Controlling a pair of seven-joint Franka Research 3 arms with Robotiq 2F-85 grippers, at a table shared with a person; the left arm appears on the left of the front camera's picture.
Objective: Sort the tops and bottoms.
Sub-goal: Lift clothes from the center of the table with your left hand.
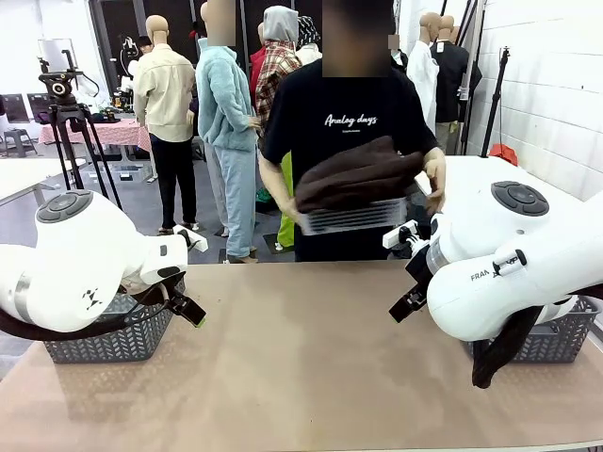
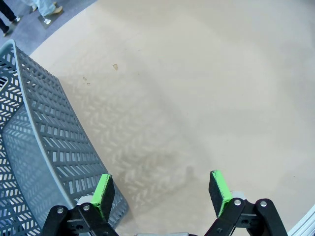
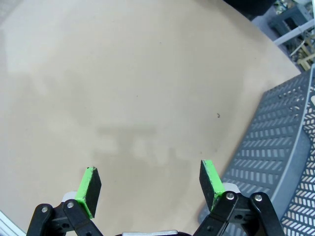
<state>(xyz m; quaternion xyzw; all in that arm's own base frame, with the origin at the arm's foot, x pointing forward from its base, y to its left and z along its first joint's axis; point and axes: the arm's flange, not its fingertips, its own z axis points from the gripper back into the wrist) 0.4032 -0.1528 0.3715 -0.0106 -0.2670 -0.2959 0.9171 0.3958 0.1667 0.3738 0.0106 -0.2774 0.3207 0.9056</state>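
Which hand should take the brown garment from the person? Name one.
Right, probably: the brown garment is held right of centre, nearer the open right hand than the open left hand.

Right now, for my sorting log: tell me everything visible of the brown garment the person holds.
The brown garment is dark, soft and fleecy, bunched in loose folds. It lies across a pale lattice basket that the person carries at waist height beyond the table. A hand rests at one end.

Left basket (image 1: 108,341) and right basket (image 1: 556,341) sit on the table (image 1: 301,358); behind it, a person (image 1: 349,113) holds bottoms (image 1: 358,174).
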